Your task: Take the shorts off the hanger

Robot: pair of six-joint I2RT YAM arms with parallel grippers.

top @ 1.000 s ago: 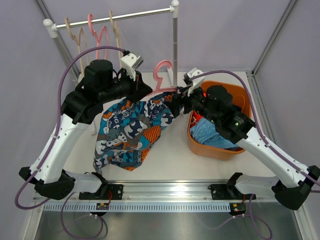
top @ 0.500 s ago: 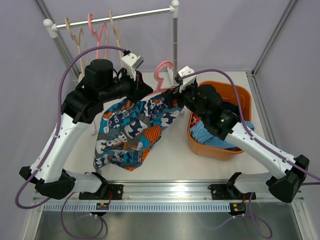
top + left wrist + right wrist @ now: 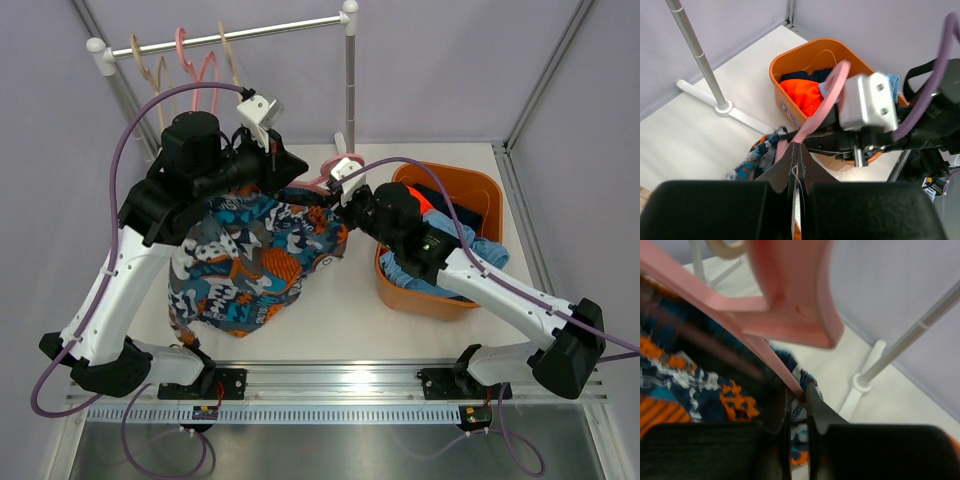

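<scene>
The blue-orange-white print shorts [image 3: 245,265] hang from a pink hanger [image 3: 318,183] held up between my two arms. My left gripper [image 3: 296,186] is shut on the shorts' top edge; in the left wrist view a thin strip of cloth sits between its fingertips [image 3: 799,147], with the hanger [image 3: 827,97] just beyond. My right gripper [image 3: 336,198] meets the hanger from the right. In the right wrist view its jaws [image 3: 799,390] are shut on the hanger's lower bar [image 3: 785,295], the shorts [image 3: 700,385] draped to the left.
An orange basket [image 3: 480,190] at the right holds orange-red shorts [image 3: 802,95], navy shorts [image 3: 800,76] and light blue shorts [image 3: 480,250]. A clothes rail [image 3: 225,35] at the back carries bare hangers [image 3: 200,65]. Its pole [image 3: 350,90] stands just behind the grippers.
My right gripper swung left to the hanger and closed on its bar. The left arm rose slightly, and the shorts moved slightly left.
</scene>
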